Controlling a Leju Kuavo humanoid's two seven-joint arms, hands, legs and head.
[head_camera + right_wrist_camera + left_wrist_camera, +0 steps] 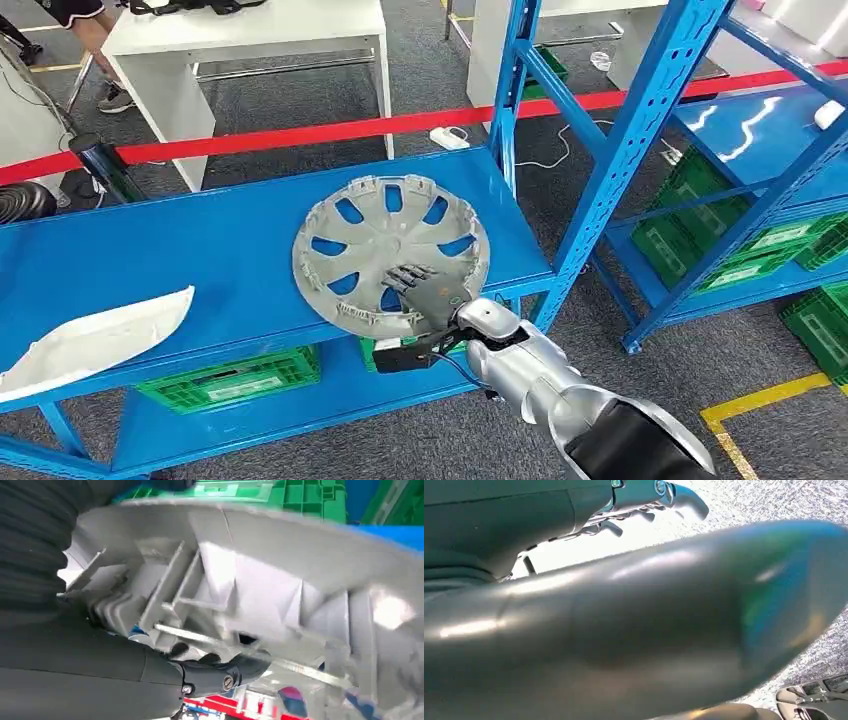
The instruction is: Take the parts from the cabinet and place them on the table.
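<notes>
A round grey wheel cover (385, 245) lies on the blue shelf (200, 250) of the cabinet, its near rim reaching the shelf's front edge. My right hand (420, 288) grips that near rim, dark fingers spread on top of the cover. The right wrist view shows the cover's ribbed underside (240, 595) close up, with my thumb (215, 672) beneath it. A white curved part (95, 340) lies at the shelf's left front. My left hand (639, 502) hangs over the floor with its fingers loosely apart and nothing in it.
Green crates (235, 378) stand on the lower shelf. A second blue rack (760, 140) with more green crates is to the right, and a blue upright (640, 130) stands between the racks. Behind run red barrier tape (330, 130) and a white table (250, 40), with a person's legs (95, 50) beside it.
</notes>
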